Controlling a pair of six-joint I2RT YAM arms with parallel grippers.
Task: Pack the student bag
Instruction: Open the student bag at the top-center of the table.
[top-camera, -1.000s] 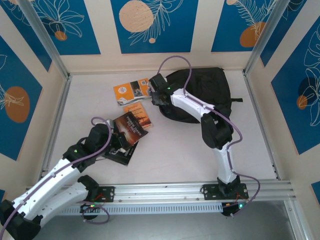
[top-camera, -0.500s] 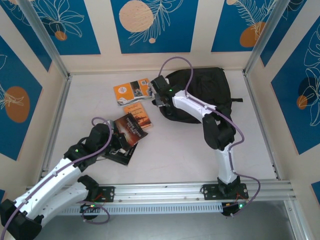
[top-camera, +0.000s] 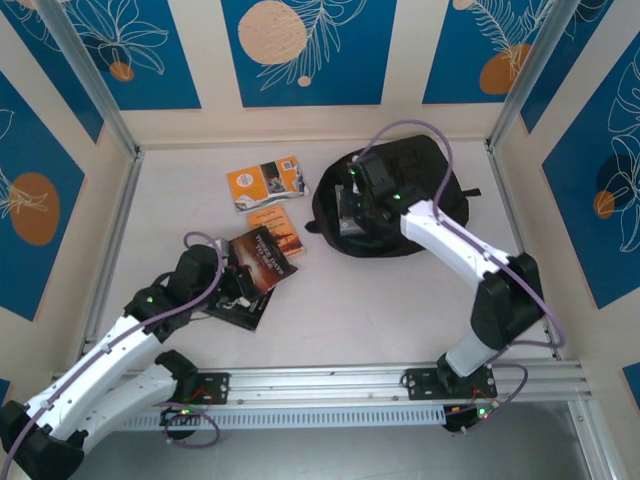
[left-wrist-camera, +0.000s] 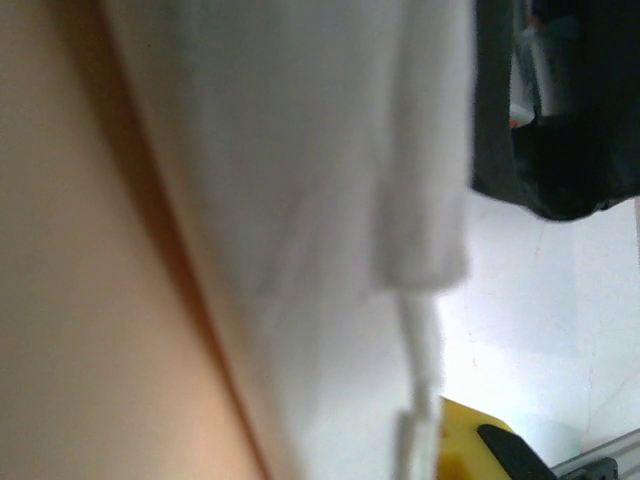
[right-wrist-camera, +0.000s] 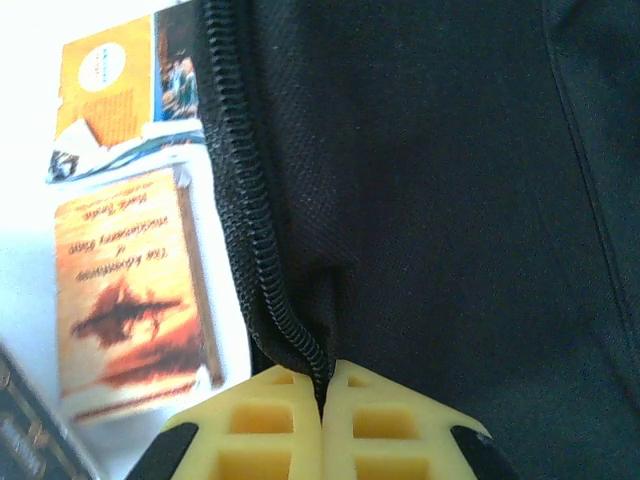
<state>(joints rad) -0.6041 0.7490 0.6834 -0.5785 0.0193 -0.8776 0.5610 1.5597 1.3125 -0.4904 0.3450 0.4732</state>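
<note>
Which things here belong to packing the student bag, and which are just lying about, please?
Job: student bag, its zipper edge pinched by the right gripper; dark book, held by the left gripper; brown paperback; orange booklet, likely for packing.
Lying about: nothing loose; just fixtures, the metal rail and patterned walls.

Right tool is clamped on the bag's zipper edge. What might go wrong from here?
1. The right tool pinches only the zipper edge of the student bag; the fabric may slip out when pulled.
2. Pulling may drag the soft bag onto the orange book beside it.
3. The left tool seems to hold the dark book tilted by one edge; it might drop.
</note>
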